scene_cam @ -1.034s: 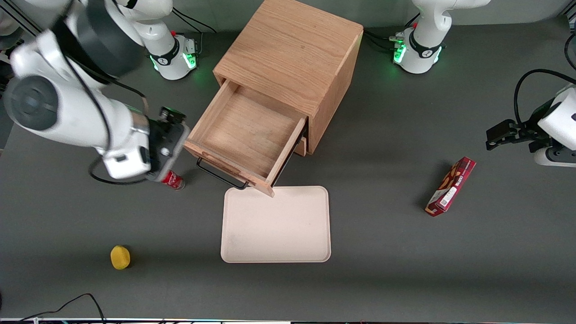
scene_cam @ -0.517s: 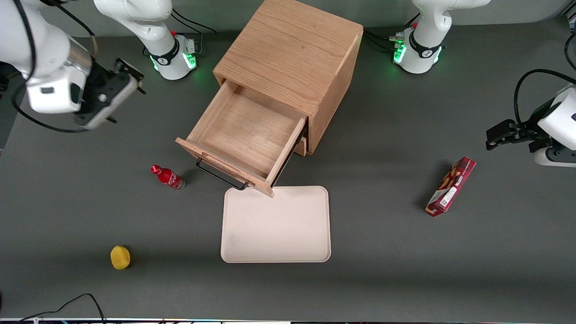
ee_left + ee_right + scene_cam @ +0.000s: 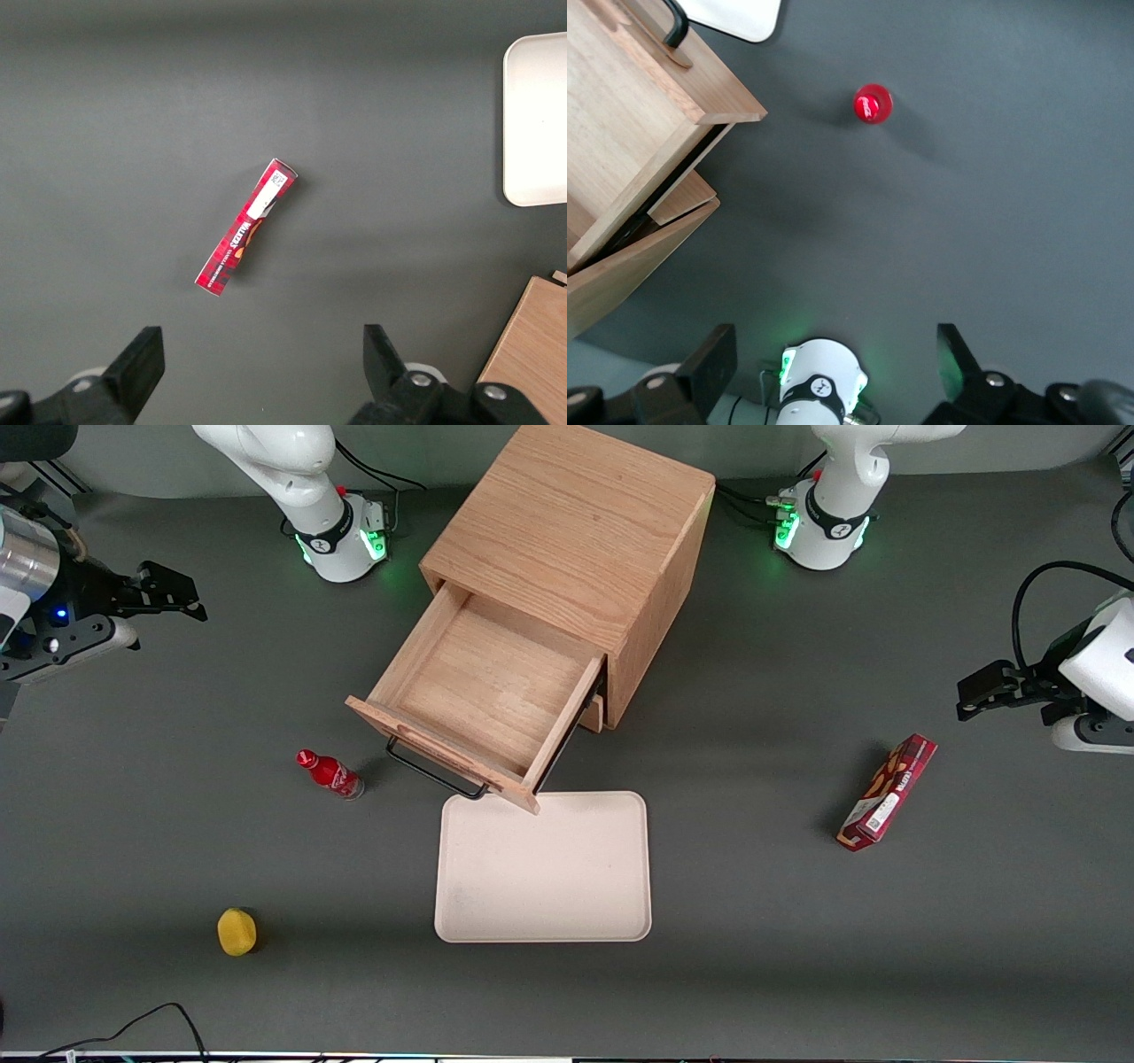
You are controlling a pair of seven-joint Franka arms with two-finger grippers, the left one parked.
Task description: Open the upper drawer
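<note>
The oak cabinet point(image 3: 576, 522) stands mid-table with its upper drawer point(image 3: 483, 682) pulled far out, the shallow wooden tray bare inside. Its black wire handle point(image 3: 434, 773) hangs off the drawer front, nearest the front camera. My right gripper point(image 3: 173, 593) hovers high toward the working arm's end of the table, well apart from the drawer, open and holding nothing. The right wrist view looks down past the open gripper point(image 3: 833, 363) on a corner of the drawer point(image 3: 620, 115), its handle point(image 3: 673, 22) and the lower drawer's front point(image 3: 682, 197).
A small red bottle point(image 3: 330, 773) stands beside the drawer front, and shows in the wrist view as a red cap point(image 3: 873, 104). A beige tray point(image 3: 542, 868) lies just in front of the drawer. A yellow object point(image 3: 236, 932) and a red box point(image 3: 888, 792) lie farther off.
My gripper has pulled away from beside the drawer front, rising and swinging out toward the working arm's end of the table. The red bottle is uncovered. The drawer stays open.
</note>
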